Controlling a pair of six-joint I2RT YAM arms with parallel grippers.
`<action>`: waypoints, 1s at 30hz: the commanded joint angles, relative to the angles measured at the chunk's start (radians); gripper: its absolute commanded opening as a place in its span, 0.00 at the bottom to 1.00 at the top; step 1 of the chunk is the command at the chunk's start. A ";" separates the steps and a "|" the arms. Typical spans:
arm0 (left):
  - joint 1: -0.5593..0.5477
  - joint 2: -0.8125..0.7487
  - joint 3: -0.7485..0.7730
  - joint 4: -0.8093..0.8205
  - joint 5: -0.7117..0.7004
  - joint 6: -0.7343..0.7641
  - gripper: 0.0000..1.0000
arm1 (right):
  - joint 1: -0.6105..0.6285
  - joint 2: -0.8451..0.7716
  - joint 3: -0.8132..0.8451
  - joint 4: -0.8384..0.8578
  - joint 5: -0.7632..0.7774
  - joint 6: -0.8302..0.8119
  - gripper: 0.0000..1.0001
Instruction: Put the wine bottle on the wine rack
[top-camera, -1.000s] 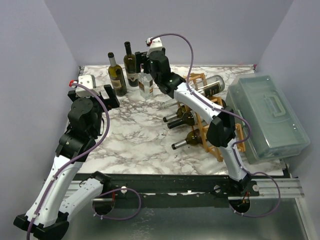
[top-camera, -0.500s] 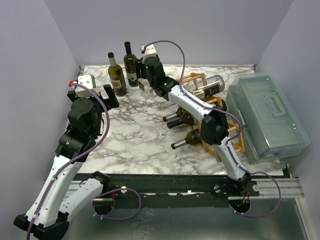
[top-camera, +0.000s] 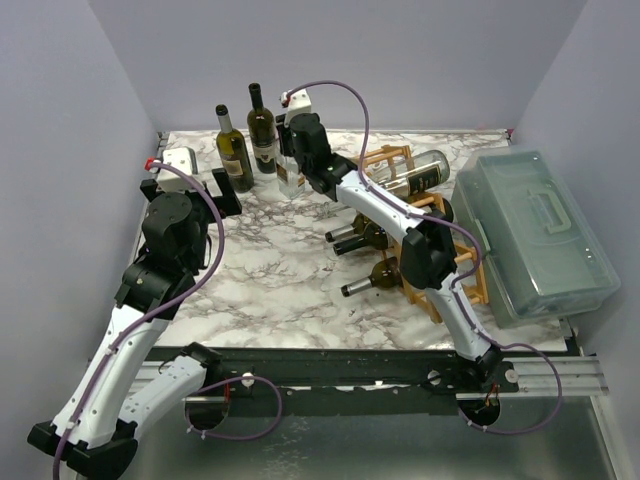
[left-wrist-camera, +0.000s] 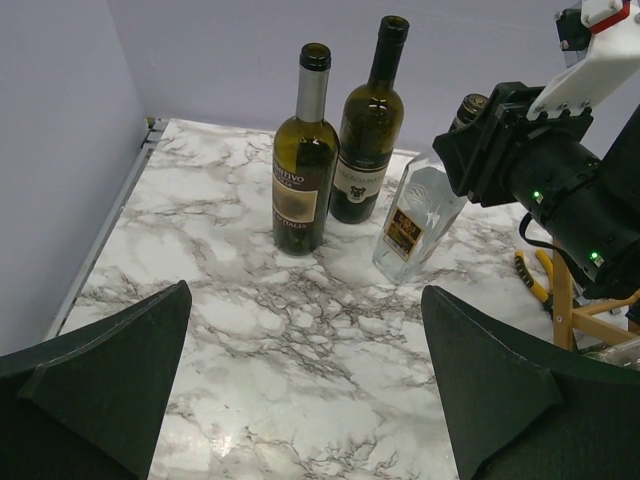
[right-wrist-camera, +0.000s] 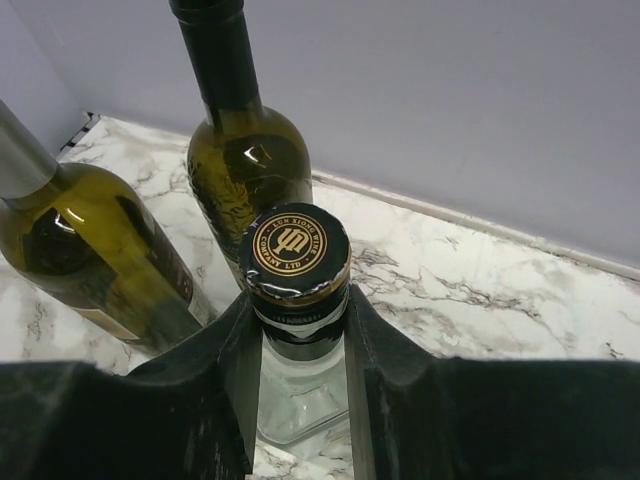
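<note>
Top external view: the wine rack (top-camera: 395, 153) right of centre already cradles several racked bottles (top-camera: 415, 172), while the clear wine bottle (top-camera: 291, 178) stands on the marble tabletop (top-camera: 270, 270) at upper middle, beside two dark bottles (top-camera: 262, 130) and apart from the rack. The right gripper (right-wrist-camera: 298, 320) is clamped on its neck under the black cap (right-wrist-camera: 293, 252), so I'd say lift, carry and placing all remain; the left gripper (left-wrist-camera: 305, 400) hangs spread wide, holding nothing.
</note>
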 joint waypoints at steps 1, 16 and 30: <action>-0.003 0.004 -0.010 0.022 -0.025 0.012 0.99 | -0.007 -0.049 -0.022 0.041 -0.046 0.018 0.06; 0.009 0.015 -0.011 0.022 -0.019 0.008 0.99 | -0.007 -0.384 -0.169 0.101 -0.210 0.099 0.01; 0.015 -0.003 -0.014 0.023 -0.024 0.001 0.99 | -0.007 -0.806 -0.404 0.135 -0.241 -0.037 0.01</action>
